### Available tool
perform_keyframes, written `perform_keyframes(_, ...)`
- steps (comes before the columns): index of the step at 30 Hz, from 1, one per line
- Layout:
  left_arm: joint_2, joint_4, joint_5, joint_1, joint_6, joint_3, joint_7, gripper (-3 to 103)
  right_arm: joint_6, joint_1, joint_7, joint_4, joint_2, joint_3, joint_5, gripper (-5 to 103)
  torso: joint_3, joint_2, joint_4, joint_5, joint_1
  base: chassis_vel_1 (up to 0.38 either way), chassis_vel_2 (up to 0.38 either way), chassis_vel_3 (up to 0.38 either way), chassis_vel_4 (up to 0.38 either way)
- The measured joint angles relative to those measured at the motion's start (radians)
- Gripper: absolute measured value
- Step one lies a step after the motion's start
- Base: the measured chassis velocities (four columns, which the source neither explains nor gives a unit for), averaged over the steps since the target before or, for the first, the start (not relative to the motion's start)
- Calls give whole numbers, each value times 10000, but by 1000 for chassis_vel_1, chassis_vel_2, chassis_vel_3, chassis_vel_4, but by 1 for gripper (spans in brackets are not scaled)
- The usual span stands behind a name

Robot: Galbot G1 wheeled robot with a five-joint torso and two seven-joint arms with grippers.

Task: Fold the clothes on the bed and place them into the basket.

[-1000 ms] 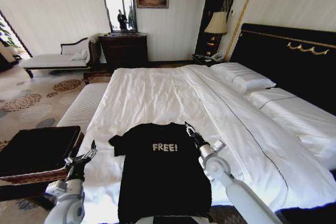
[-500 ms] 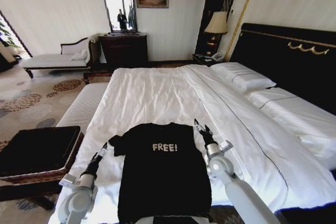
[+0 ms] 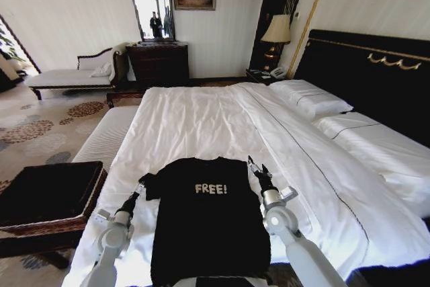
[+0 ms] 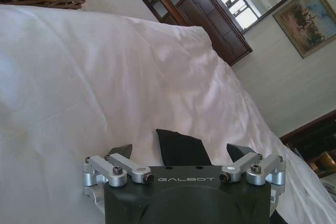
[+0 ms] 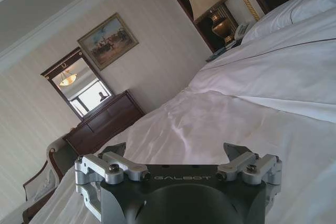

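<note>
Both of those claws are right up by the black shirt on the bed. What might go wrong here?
The left gripper is open at the T-shirt's sleeve, the right gripper open at the opposite shoulder. Each could pinch the white duvet along with the thin fabric, dragging bedding up. If only one catches, the shirt may twist rather than fold cleanly. The basket stands off the bed's side, so a loose fold could come apart in the carry.
</note>
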Motion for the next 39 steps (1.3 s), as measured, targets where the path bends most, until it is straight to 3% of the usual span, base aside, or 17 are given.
perform_keyframes(10, 163, 514, 42, -448, -151, 44, 91, 100, -12, -111, 101, -11, 169, -16, -139, 100, 0, 0, 1, 1, 0, 0, 0, 0, 0)
perform_keyframes(14, 242, 748, 113, -570, -215, 49, 174, 81, -30, -182, 165, 0, 277, -17, -163, 100, 0, 0, 1, 2, 1, 0, 0, 0, 0)
perform_keyframes(15, 242, 748, 113, -570, -215, 49, 174, 81, -30, -182, 165, 0, 277, -17, -163, 100, 0, 0, 1, 2, 1, 0, 0, 0, 0)
perform_keyframes(18, 304, 811, 127, -574, -225, 142, 301, 66, -33, -276, 187, -28, 471, -18, -279, 100, 0, 0, 1, 2, 0, 0, 0, 0, 0)
perform_keyframes(22, 299, 866, 176, -566, -225, 274, 317, 56, -41, -343, 231, -39, 634, -36, -352, 100, -1, 0, 1, 2, 0, 0, 0, 0, 0)
perform_keyframes(29, 232, 934, 183, -605, -226, 347, 340, 52, -49, -398, 282, -39, 668, 42, -393, 100, 0, 0, 2, 1, 0, 0, 0, 0, 0)
perform_keyframes(32, 257, 1030, 188, -661, -231, 349, 370, 39, -51, -428, 290, -70, 639, 112, -406, 100, -1, 0, 1, 1, 0, 0, 0, 0, 0)
perform_keyframes(33, 257, 1030, 188, -661, -231, 349, 370, 39, -51, -428, 290, -70, 639, 112, -406, 100, -1, 0, 1, 1, 0, 0, 0, 0, 0)
perform_keyframes(36, 271, 1106, 197, -730, -261, 351, 400, 23, -51, -440, 295, -147, 692, 130, -449, 100, 0, 0, 1, 2, 0, 0, 0, 0, 0)
perform_keyframes(38, 272, 1107, 198, -741, -262, 354, 404, 23, -52, -443, 298, -164, 715, 123, -456, 100, 0, 0, 1, 2, 0, 0, 0, 0, 0)
perform_keyframes(39, 272, 1107, 198, -749, -263, 355, 406, 18, -52, -443, 304, -184, 730, 111, -469, 100, 0, 0, 1, 2, 0, 0, 0, 0, 0)
